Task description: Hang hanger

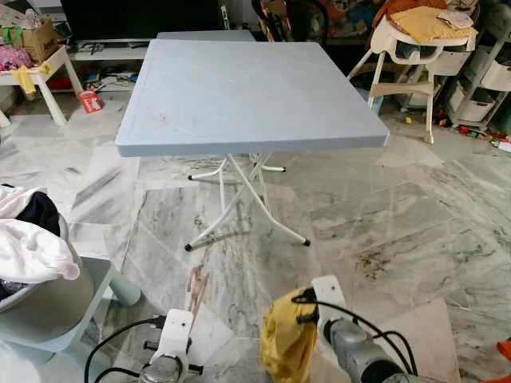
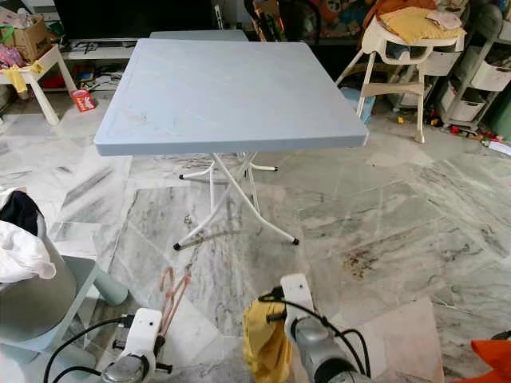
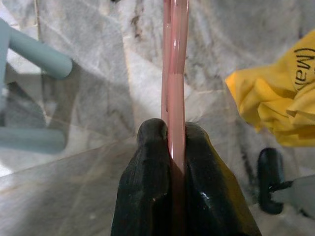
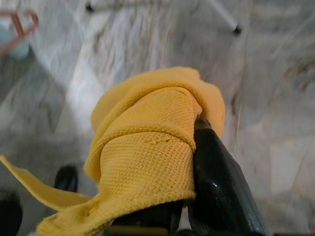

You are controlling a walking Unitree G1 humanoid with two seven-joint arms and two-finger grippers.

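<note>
I had the left pincer (image 3: 174, 147) clenched on the pink hanger (image 3: 173, 78), holding it low over the marble floor (image 1: 383, 231), well short of the blue-grey folding surface (image 1: 247, 88) ahead. The right pincer (image 4: 197, 162) was closed on a yellow cloth (image 4: 147, 152), bunched over its fingers, just beside the hanger on the side away from the grey laundry basket (image 1: 40, 303). That basket, with white and dark clothes in it, stood near the hanger, on the left.
</note>
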